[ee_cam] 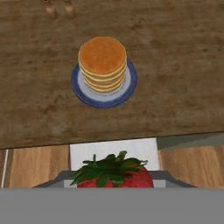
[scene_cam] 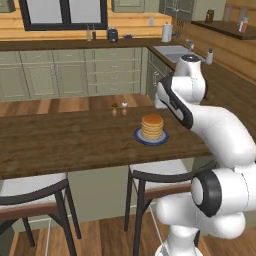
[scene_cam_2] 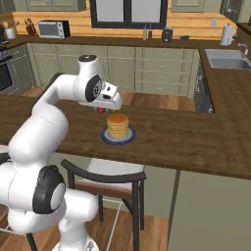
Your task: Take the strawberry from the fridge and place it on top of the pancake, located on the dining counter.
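The claw (scene_cam_2: 103, 110) hangs above the near edge of the dark wooden bench (scene_cam_2: 186, 142), closed on the strawberry (ee_cam: 114, 174), whose green leaves and red top sit between its tips in the hand view. The pancake (ee_cam: 103, 64) stack sits on a blue plate (ee_cam: 104, 97) on the bench, just beyond the claw. Two small shakers (scene_cam: 119, 108) stand behind it. A stool (scene_cam_2: 112, 176) sits below.

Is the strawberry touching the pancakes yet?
Apart. In the hand view the strawberry sits at the bottom, off the counter edge, with bare wood between it and the pancakes.
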